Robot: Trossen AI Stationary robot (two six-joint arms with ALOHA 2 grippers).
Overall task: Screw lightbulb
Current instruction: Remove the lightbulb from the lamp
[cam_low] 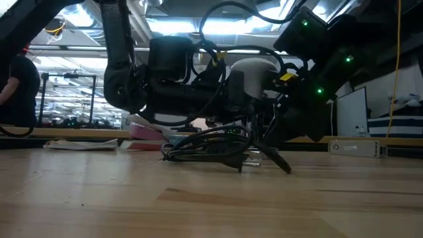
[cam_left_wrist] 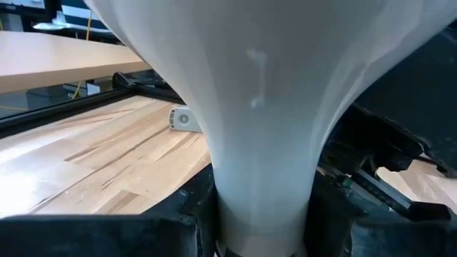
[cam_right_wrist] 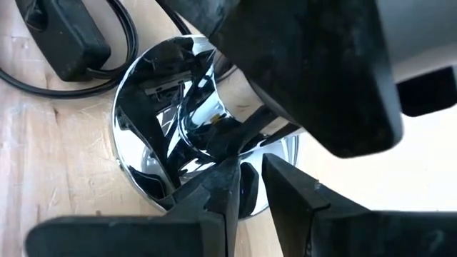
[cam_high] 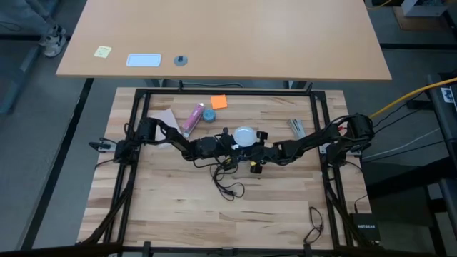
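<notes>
**Both arms bunched up mid-table around one lightbulb**

The lightbulb [cam_high: 245, 135] sits at the middle of the butcher-block table [cam_high: 171, 214], right above the shiny chrome lamp base [cam_right_wrist: 153, 153]. The left gripper [cam_high: 230, 141] comes in from the left with its fingers [cam_left_wrist: 182, 221] clamped on the bulb's narrow neck. The right gripper [cam_right_wrist: 246, 189] reaches in from the right, fingers nearly closed by the lamp base's stem; can't tell whether they actually pinch it.

One black cord [cam_high: 227, 184] loops toward the near edge. On the far side lie one pink tube [cam_high: 193, 118], one orange sticky note [cam_high: 218, 102], and a small silver piece [cam_high: 296, 128] to the right.

Beyond stands a second, lighter table [cam_high: 285, 36] with one yellow note [cam_high: 103, 51] and one white card [cam_high: 143, 60]. A person [cam_low: 16, 89] stands far left in the room.
</notes>
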